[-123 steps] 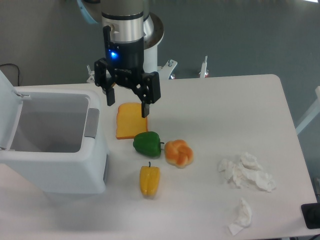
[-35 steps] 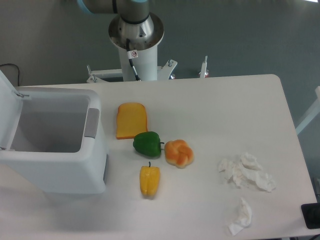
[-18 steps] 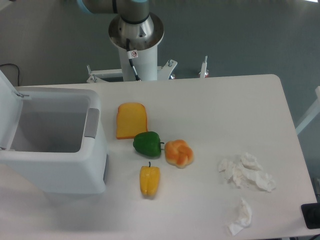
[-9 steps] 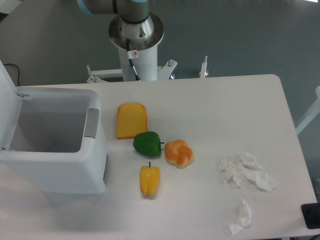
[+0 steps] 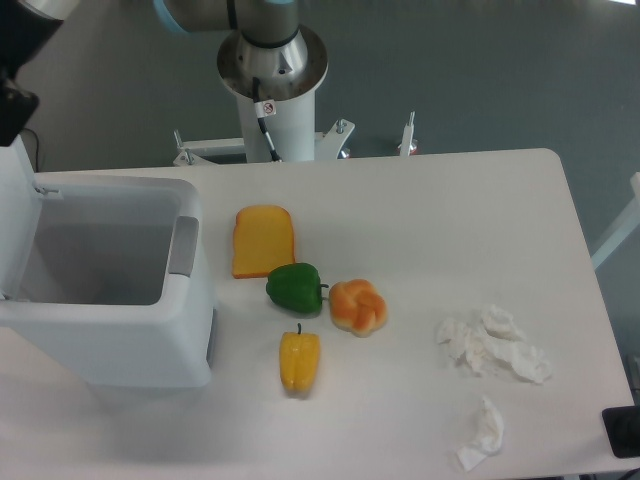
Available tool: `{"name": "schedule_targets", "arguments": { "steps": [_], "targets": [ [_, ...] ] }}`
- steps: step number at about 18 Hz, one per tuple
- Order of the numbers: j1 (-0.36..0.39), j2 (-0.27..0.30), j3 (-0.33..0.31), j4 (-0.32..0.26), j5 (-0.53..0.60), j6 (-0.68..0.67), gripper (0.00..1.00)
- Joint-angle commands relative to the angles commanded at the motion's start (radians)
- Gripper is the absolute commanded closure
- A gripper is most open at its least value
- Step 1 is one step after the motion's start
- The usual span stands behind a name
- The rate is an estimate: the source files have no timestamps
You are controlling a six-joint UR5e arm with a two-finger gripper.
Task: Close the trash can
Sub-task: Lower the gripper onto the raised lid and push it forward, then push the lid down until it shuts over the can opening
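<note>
Only a dark corner of the end effector [image 5: 14,95] shows at the upper left edge, above the raised lid, and whether its fingers are apart or together cannot be told; below it the large white boxy plastic trash can [image 5: 110,330] stands at the left end of the white desk [image 5: 450,230], open, its flat lid [image 5: 12,205] tilted up along the left side, its grey latch strip [image 5: 183,245] facing right toward the food; its long axis cannot be told, since the left side is cut off; right of the can lie one orange slice of bread [image 5: 264,240], one green bell pepper [image 5: 295,287], one braided golden bun [image 5: 358,306] and one yellow bell pepper [image 5: 299,360]; two crumpled white tissues, a larger [image 5: 492,345] and a smaller [image 5: 482,432], sit well apart from them at the right; the arm's grey base [image 5: 272,75] rises behind the desk
</note>
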Motion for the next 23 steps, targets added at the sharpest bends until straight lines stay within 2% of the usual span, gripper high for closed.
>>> {"name": "schedule_targets", "arguments": {
  "steps": [12, 17, 23],
  "targets": [
    [0.006, 0.023, -0.046, -0.005, 0.261, 0.098, 0.00],
    [0.024, 0.029, -0.051, -0.006, 0.278, 0.103, 0.00],
    [0.037, 0.028, -0.087, -0.008, 0.284, 0.101, 0.00]
  ]
}}
